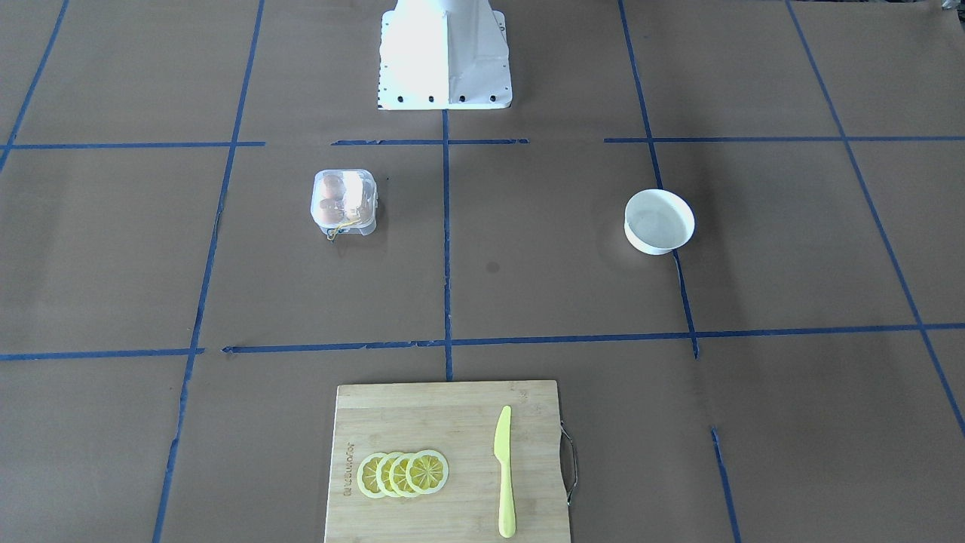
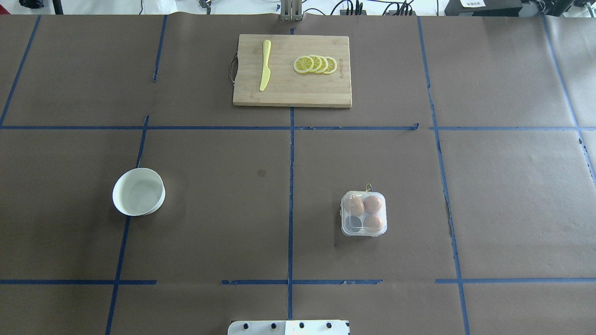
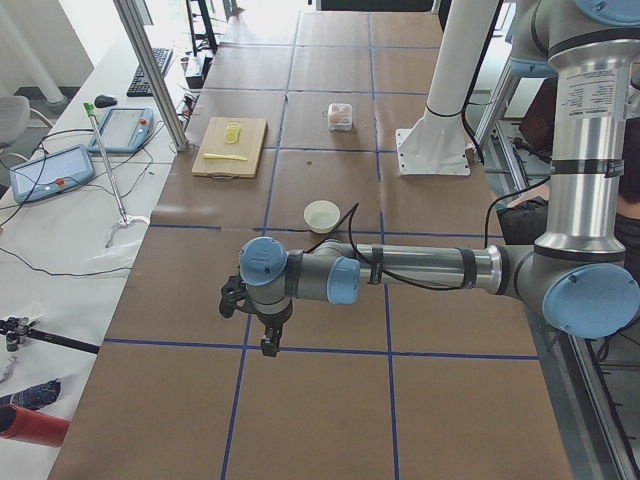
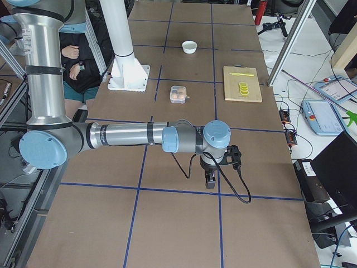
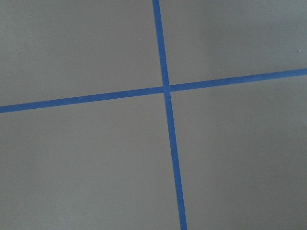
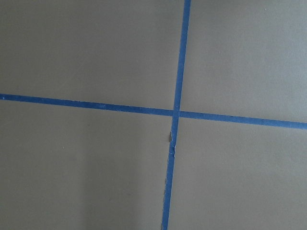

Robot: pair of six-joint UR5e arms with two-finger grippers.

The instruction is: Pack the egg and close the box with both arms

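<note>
The clear plastic box (image 2: 363, 214) stands on the brown table right of centre, its lid down over the cups. Three orange-brown eggs show through it; one egg (image 2: 372, 204) sits at the far right cup, and one near cup looks empty. A yellow thread hangs at its far edge. The box also shows in the front view (image 1: 344, 200). My left gripper (image 3: 268, 345) shows only in the left side view, far from the box, pointing down over the table's end. My right gripper (image 4: 211, 181) shows only in the right side view, likewise over the other end. I cannot tell whether either is open or shut.
A round white bowl (image 2: 138, 191) stands left of centre. A wooden cutting board (image 2: 288, 93) at the far edge carries lemon slices (image 2: 315, 64) and a yellow knife (image 2: 265, 65). The white base block (image 1: 445, 60) is at the robot's side. Both wrist views show only brown paper and blue tape.
</note>
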